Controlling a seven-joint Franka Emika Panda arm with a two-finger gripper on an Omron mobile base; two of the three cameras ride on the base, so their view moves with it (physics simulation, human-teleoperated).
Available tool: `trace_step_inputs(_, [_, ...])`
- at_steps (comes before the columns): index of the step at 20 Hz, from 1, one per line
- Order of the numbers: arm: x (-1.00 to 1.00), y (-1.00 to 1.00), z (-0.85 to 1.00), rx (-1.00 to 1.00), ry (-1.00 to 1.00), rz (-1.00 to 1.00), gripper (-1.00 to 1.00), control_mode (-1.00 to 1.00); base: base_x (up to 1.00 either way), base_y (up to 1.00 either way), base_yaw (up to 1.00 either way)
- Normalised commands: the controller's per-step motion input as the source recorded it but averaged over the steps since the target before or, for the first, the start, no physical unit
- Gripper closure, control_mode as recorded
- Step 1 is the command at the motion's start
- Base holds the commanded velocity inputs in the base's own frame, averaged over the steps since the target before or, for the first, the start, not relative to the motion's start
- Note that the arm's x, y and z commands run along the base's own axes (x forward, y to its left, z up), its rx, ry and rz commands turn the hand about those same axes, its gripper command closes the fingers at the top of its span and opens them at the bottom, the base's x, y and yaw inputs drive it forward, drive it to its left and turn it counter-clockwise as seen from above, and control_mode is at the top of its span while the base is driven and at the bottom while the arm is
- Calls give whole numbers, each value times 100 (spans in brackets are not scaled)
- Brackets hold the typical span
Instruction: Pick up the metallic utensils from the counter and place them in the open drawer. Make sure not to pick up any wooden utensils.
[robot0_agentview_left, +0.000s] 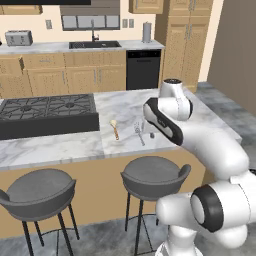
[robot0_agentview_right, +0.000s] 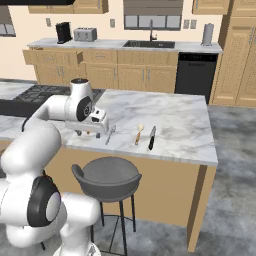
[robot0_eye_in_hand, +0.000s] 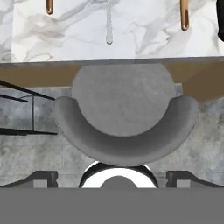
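On the marbled counter (robot0_agentview_right: 175, 125), near its front edge, lie the all-silver fork (robot0_agentview_right: 110, 134), a wooden-handled spoon (robot0_agentview_right: 139, 133) and the black-handled utensil (robot0_agentview_right: 151, 137). In the left base view the fork (robot0_agentview_left: 139, 133) lies right of the other wooden spoon (robot0_agentview_left: 115, 129), and my arm fully covers the black-handled utensil (robot0_agentview_left: 151, 135). My gripper (robot0_agentview_right: 89, 131) hangs open and empty in front of the counter, in line with the fork. Looking down, the hand view catches the fork's handle end (robot0_eye_in_hand: 109, 26), two wooden handles (robot0_eye_in_hand: 49, 6) (robot0_eye_in_hand: 185, 17) and the black handle (robot0_eye_in_hand: 220, 17). The open drawer (robot0_agentview_right: 52, 57) juts from the far cabinets.
A grey stool (robot0_eye_in_hand: 122, 113) stands right under my hand, against the counter front, with a second stool (robot0_agentview_left: 40, 192) to its left. The black cooktop (robot0_agentview_left: 47, 112) fills the counter's left part. Sink, toaster and dishwasher line the back wall.
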Motion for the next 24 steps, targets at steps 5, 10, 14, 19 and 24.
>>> trace_step_inputs(5, [49, -3, -8, 0, 2, 3, -100, -100, 0, 0, 0])
trace_step_inputs(10, [57, 0, -7, -2, 0, 0, -100, -100, 0, 0, 0])
trace_step_inputs(14, [55, 0, -22, -2, 1, 0, -100, -100, 0, 0, 0])
trace_step_inputs(19, [52, 0, -36, 0, 0, 0, -100, -100, 0, 0, 0])
trace_step_inputs(24, [18, 6, -45, 0, -3, -1, -100, -100, 0, 0, 0])
